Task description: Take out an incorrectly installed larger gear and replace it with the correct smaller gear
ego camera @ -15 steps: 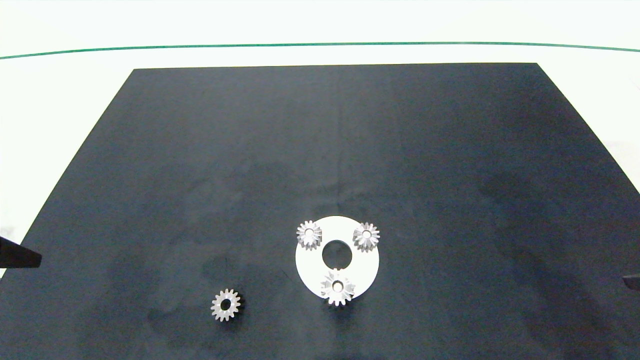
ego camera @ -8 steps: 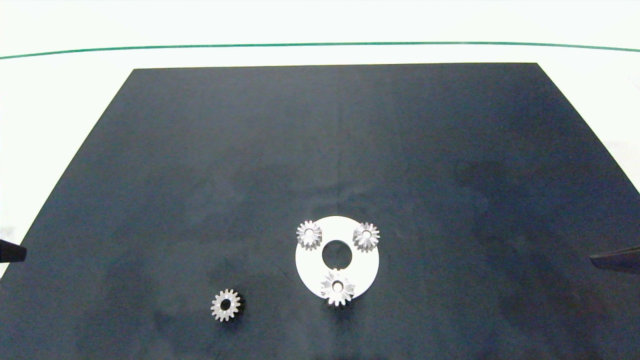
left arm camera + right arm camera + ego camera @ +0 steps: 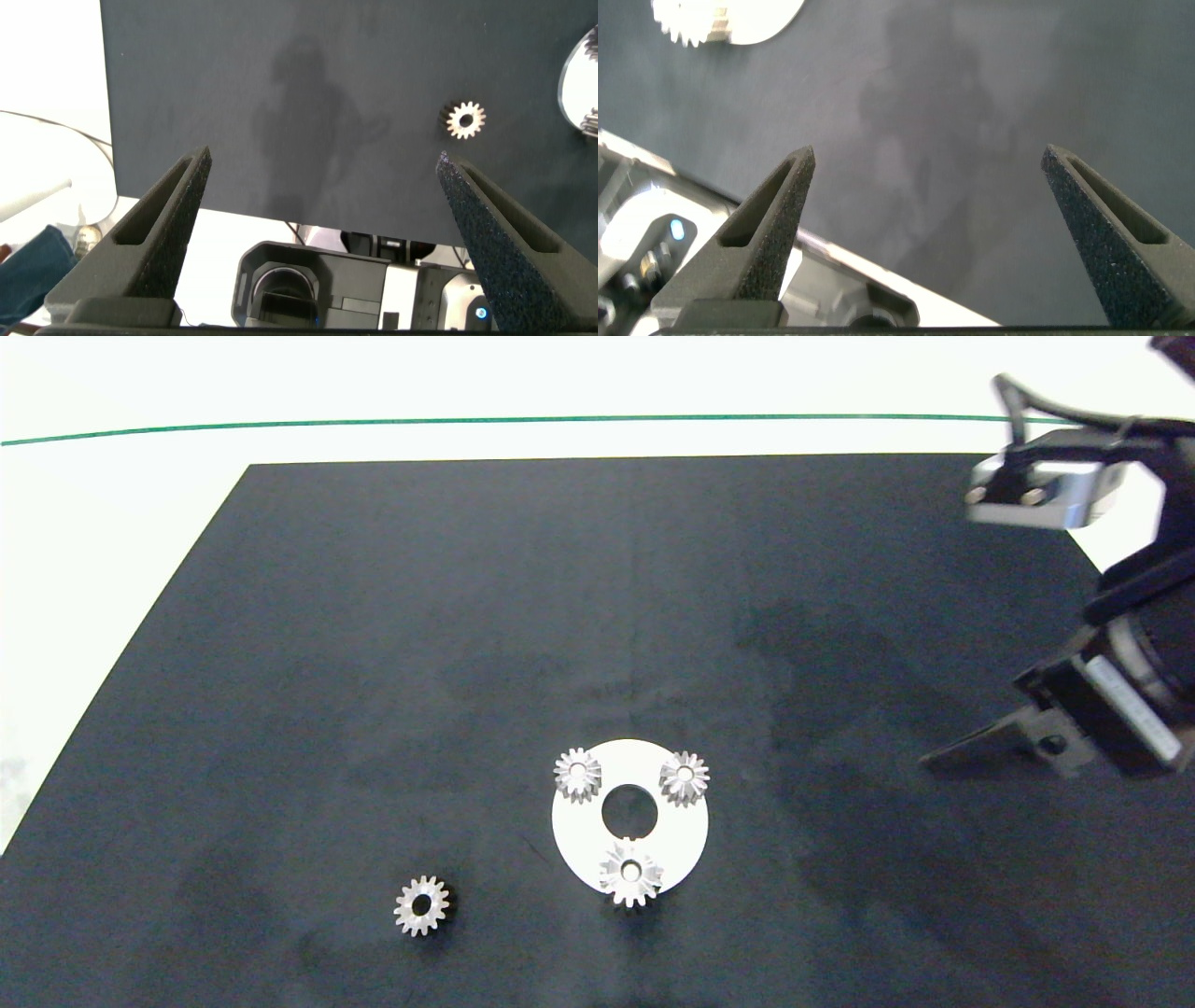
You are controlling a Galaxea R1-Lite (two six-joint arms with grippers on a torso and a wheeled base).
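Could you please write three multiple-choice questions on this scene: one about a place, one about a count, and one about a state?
1. Where does the smaller gear lie?
A. On the dark mat, apart from the white disc
B. On the white disc
C. Between the right gripper's fingers

2. How many gears sit on the white disc?
A. One
B. Three
C. Four

3. How do the fingers of the right gripper stand?
A. Shut on a gear
B. Shut on nothing
C. Wide open with nothing between them

Answers:
1. A: in the head view it rests alone on the mat, clear of the disc.
2. B: two small gears at the far rim and the larger gear at the near rim.
3. C: the right wrist view shows only bare mat between the spread fingers.
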